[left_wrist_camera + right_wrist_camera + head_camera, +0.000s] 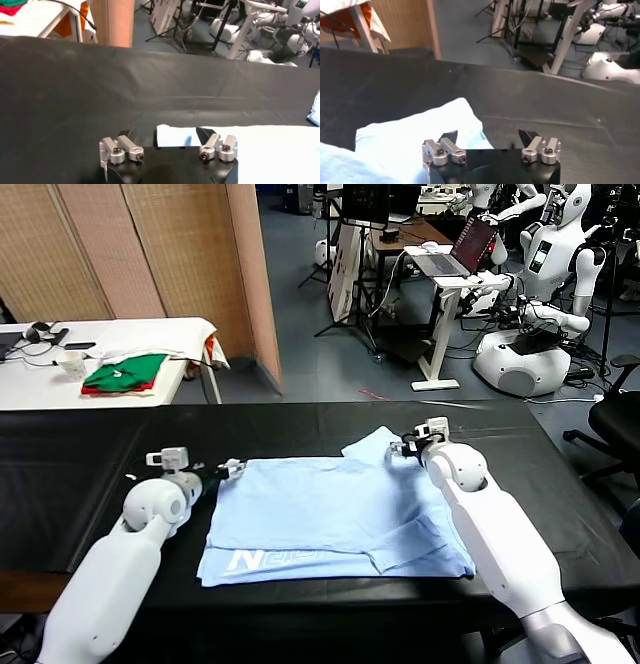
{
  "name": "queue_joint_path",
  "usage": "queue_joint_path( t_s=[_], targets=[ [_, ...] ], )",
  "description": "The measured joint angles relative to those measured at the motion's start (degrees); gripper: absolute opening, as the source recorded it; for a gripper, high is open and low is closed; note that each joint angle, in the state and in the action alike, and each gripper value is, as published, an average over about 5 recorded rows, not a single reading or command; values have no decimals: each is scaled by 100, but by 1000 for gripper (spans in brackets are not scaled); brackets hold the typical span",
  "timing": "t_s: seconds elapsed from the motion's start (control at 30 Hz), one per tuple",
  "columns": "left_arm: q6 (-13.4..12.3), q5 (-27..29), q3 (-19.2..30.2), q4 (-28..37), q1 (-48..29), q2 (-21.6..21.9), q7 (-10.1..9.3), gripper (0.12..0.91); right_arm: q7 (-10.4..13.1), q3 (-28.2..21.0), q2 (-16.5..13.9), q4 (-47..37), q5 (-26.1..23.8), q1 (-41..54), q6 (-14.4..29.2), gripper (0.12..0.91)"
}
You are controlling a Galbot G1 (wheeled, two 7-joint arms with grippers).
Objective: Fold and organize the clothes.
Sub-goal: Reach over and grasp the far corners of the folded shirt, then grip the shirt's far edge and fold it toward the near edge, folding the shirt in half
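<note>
The pale blue T-shirt (330, 509) lies folded over on the black table (80, 474), its upper layer stopping short of the near edge so the white lettering (250, 560) beneath shows. My left gripper (236, 468) sits low at the shirt's far left corner. In the left wrist view that corner (175, 136) lies between the spread jaws of the left gripper (166, 132). My right gripper (397, 450) is at the far right sleeve. In the right wrist view the right gripper (488, 136) is open, with the sleeve's edge (465, 125) reaching in beside one finger. Neither gripper holds the cloth.
A white table (190, 334) at the back left carries folded green and red garments (125, 374). A wooden partition (160, 244) stands behind it. A laptop stand (450, 284), other robots (540, 294) and an office chair (615, 424) fill the back right, beyond the table.
</note>
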Motion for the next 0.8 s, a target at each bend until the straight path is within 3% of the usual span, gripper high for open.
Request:
queue_joint_path(
  t_s=[0.2,0.3,0.37,0.6,0.8],
  targets=[
    [-14,48,46,69,-26,-22,49,364,-103,17,28,-102,-16,46,1,309],
    [-12,70,76,80,-33,-15,83,246,-137,37,23,-83,-20,30,20,182],
    [-10,78,94,73,-37,-10,99,196,-165,65,13,-45,-27,0,133,152],
    [-40,90,95,-41,-20,-10,117,150,-321,237,-102,263,-101,-199,728,140],
    [-38,-16,-14,-351,119,97,84,150,-361,445,-268,840,-137,-528,765,140]
  ],
)
